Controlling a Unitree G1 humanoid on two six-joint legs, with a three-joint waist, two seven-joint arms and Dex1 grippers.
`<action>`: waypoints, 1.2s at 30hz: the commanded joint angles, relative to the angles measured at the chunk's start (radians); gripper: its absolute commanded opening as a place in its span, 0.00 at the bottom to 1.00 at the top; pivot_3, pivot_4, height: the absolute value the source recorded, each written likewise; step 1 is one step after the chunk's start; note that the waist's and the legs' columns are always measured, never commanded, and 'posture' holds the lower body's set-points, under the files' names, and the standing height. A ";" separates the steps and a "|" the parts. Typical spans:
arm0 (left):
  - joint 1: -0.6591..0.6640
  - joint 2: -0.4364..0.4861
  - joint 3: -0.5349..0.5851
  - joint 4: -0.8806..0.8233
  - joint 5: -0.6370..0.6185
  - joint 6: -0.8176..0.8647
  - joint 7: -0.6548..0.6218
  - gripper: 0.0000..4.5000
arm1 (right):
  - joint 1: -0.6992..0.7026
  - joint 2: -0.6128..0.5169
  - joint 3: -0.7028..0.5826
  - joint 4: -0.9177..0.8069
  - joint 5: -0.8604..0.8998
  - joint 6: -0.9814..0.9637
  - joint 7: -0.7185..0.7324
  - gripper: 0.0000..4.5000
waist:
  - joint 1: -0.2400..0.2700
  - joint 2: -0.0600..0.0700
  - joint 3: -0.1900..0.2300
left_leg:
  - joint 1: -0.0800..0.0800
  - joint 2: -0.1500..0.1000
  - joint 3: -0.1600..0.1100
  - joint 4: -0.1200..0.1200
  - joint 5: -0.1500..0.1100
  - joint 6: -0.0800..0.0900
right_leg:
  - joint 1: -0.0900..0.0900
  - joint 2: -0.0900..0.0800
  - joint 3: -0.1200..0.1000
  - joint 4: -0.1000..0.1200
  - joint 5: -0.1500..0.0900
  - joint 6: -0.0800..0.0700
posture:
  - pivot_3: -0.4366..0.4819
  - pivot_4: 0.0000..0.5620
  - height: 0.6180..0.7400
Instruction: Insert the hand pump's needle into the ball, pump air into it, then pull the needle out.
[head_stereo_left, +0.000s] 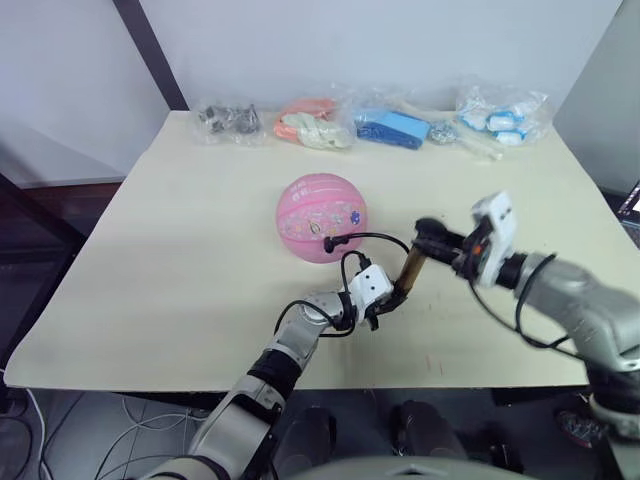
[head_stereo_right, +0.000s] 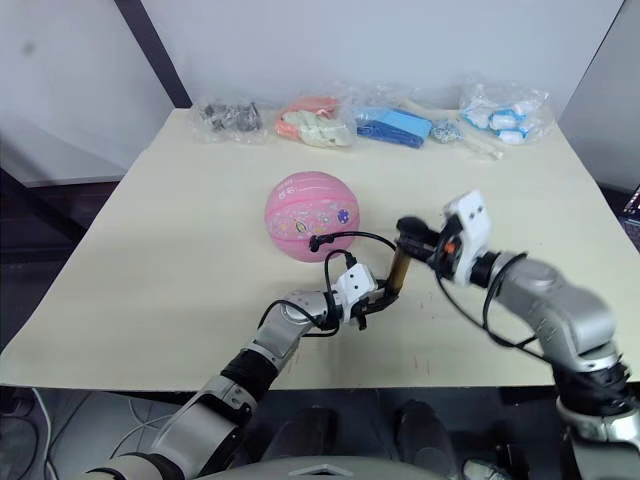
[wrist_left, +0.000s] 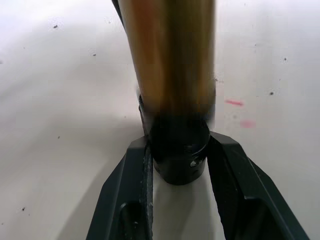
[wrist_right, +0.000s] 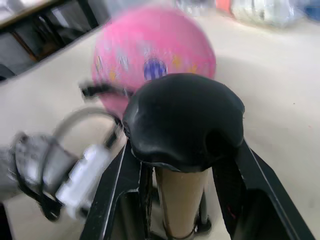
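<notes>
Risk is the needle slipping from the round pink printed rubber ball (head_stereo_left: 321, 217) at frame centre if the left gripper (head_stereo_left: 385, 305), clamped on the gold-brass hand pump's (head_stereo_left: 411, 270) base, wobbles while the right gripper (head_stereo_left: 437, 243), closed round its black handle, strokes.

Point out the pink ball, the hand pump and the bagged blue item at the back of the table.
ball (head_stereo_left: 322, 217), left eye view, middle of its pink surface.
hand pump (head_stereo_left: 412, 269), left eye view, gold barrel.
bagged blue item (head_stereo_left: 392, 129), left eye view, its centre.

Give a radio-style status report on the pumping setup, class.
Left end effector shut on hand pump base. Right end effector shut on its handle. Needle at the ball, ball round. Bagged items at far edge, nothing obstructing.
</notes>
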 joint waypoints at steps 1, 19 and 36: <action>0.070 0.045 -0.033 0.118 0.067 0.072 -0.002 0.24 | -0.117 -0.031 -0.137 -0.051 0.134 0.050 -0.038 0.25 | 0.000 0.000 0.001 | -0.001 0.000 0.000 0.000 0.000 0.000 | 0.000 0.000 0.000 0.000 0.000 0.000 | 0.48 0.27 1.00; 0.068 0.042 -0.038 0.130 0.068 0.065 -0.003 0.24 | -0.289 -0.122 -0.173 -0.025 0.271 0.129 -0.123 0.25 | 0.004 0.002 0.016 | -0.014 -0.001 0.000 0.005 0.000 0.000 | -0.009 -0.004 -0.001 0.001 0.004 -0.002 | 0.48 0.27 1.00; 0.063 0.057 -0.035 0.132 0.066 0.059 -0.002 0.24 | 0.263 0.088 0.232 0.115 -0.178 -0.185 0.018 0.25 | -0.007 -0.012 -0.014 | 0.003 0.002 0.000 0.004 0.000 0.000 | 0.004 0.002 -0.001 0.000 0.000 0.002 | 0.48 0.27 1.00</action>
